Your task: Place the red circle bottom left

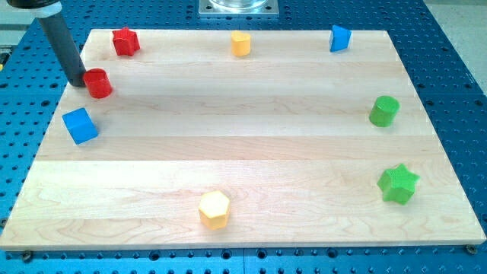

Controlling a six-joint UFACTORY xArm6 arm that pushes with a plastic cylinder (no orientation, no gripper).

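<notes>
The red circle (98,83) is a short red cylinder near the view's upper left on the wooden board (243,152). My tip (77,81) stands just left of it, touching or nearly touching its left side. The dark rod slants up to the view's top left. A blue cube (80,125) lies below the red circle, toward the board's left edge.
A red star (125,42) sits at the top left, a yellow block (240,43) at top middle, a blue block (339,37) at top right. A green cylinder (384,111) and green star (398,183) lie at the right. A yellow hexagon (214,209) is at bottom middle.
</notes>
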